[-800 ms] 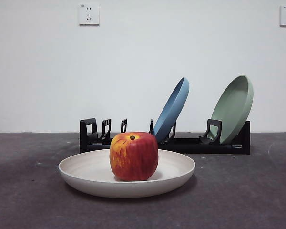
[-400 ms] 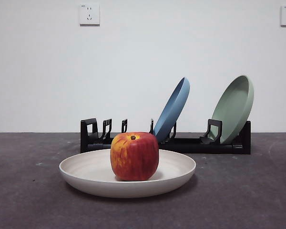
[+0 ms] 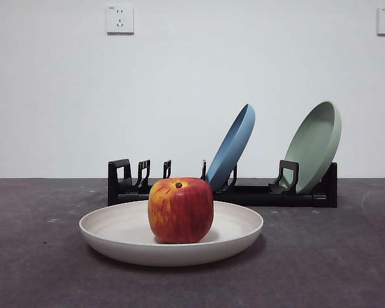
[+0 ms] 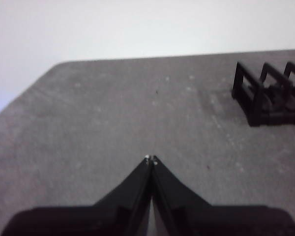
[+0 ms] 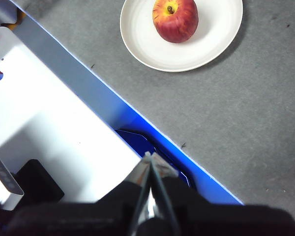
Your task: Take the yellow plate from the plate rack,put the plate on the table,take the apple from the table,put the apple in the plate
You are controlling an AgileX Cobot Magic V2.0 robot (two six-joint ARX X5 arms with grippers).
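Observation:
The red apple (image 3: 180,210) sits upright in the cream yellow plate (image 3: 109,232), which lies flat on the dark grey table (image 3: 333,256) in front of the black plate rack (image 3: 256,194). The right wrist view shows the apple (image 5: 175,19) in the plate (image 5: 211,44) from high above. My right gripper (image 5: 150,162) is shut and empty, far from the plate, above the table's edge. My left gripper (image 4: 151,160) is shut and empty over bare table, with the rack's end (image 4: 270,96) some way off. Neither arm shows in the front view.
A blue plate (image 3: 231,147) and a pale green plate (image 3: 314,144) lean in the rack. A white and blue structure (image 5: 54,123) borders the table's edge in the right wrist view. A white wall stands behind the table.

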